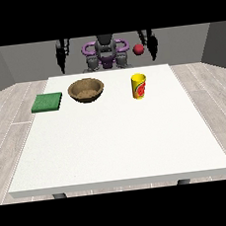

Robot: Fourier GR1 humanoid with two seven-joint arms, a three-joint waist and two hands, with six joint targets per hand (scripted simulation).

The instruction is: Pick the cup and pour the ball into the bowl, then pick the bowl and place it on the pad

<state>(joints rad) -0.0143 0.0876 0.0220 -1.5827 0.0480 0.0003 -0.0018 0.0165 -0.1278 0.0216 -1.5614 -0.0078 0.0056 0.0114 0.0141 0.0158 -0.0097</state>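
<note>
Starting: cup pickup | cup [139,86] upright on worktop [113,144], right of bowl [86,90] | ball [138,49] above cup | hands [151,45] raised, finger state cannot tell | approach cup sideways, keep it upright.

One of each thing, four in all, and two hands.

On the table [114,149] there is one pad [47,102], one bowl [86,89] and one cup [139,85]. One ball [138,49] shows above the cup. One hand [61,55] hangs at the view's left and one hand [151,44] at its right.
</note>
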